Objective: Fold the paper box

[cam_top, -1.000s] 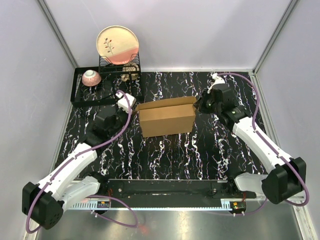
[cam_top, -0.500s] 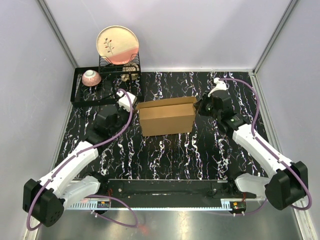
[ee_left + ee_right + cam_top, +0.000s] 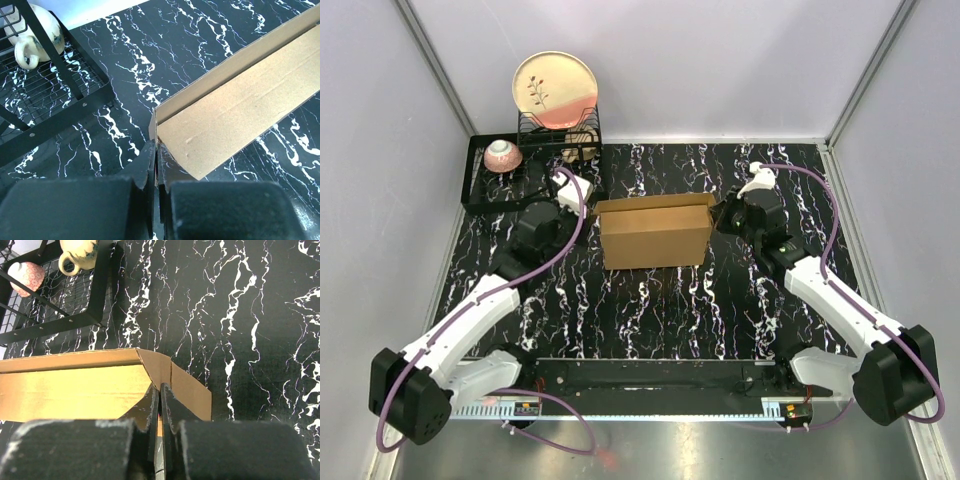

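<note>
The paper box (image 3: pixel 655 235) is a plain brown carton standing on the black marbled table between my two arms, with its top open. My left gripper (image 3: pixel 584 204) is at its left end. In the left wrist view the left gripper (image 3: pixel 156 148) is shut on the thin cardboard edge of the paper box (image 3: pixel 240 107) at that corner. My right gripper (image 3: pixel 721 217) is at the right end. The right wrist view shows the right gripper (image 3: pixel 160 388) shut on a bent flap of the paper box (image 3: pixel 75 385).
A black wire rack (image 3: pixel 490 187) sits at the back left, close behind the left gripper. It holds a pink bowl (image 3: pixel 503 155), a cream mug (image 3: pixel 35 40) and an upright plate (image 3: pixel 554 90). Grey walls enclose the table on three sides.
Both grippers have stayed about where they were, still pinching the box's ends. The right arm's wrist has swung a little, and the box has barely moved.
</note>
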You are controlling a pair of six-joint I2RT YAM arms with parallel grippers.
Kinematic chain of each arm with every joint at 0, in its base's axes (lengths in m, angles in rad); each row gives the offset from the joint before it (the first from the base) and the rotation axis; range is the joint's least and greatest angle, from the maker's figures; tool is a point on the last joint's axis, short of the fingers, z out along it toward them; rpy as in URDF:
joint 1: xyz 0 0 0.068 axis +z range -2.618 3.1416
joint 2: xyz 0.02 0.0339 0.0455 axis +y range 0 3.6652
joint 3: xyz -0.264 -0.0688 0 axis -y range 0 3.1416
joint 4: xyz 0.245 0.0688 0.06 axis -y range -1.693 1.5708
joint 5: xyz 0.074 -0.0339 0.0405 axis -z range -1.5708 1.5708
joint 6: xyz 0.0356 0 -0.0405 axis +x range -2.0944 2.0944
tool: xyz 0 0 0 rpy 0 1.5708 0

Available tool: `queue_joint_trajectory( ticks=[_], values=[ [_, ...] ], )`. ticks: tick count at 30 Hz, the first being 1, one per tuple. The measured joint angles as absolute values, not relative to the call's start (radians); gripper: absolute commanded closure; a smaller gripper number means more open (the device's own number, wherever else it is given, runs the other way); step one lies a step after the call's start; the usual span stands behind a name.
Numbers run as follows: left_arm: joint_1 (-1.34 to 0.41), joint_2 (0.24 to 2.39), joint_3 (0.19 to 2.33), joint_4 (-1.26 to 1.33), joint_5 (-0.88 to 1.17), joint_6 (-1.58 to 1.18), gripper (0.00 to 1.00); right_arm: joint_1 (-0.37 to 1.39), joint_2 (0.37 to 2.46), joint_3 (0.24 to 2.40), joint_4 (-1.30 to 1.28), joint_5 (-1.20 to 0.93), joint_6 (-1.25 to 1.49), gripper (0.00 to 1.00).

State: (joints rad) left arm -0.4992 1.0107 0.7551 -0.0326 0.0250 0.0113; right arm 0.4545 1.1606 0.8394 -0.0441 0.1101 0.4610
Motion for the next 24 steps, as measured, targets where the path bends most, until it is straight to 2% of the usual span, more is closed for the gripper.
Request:
queue_joint_trajectory(
  ticks=[24],
  values=[
    [-0.509,1.071,0.881,-0.184,0.006,-0.128,1.00,0.478,1.156,0.841,-0.054,0.172,0.399,1.00]
  ],
)
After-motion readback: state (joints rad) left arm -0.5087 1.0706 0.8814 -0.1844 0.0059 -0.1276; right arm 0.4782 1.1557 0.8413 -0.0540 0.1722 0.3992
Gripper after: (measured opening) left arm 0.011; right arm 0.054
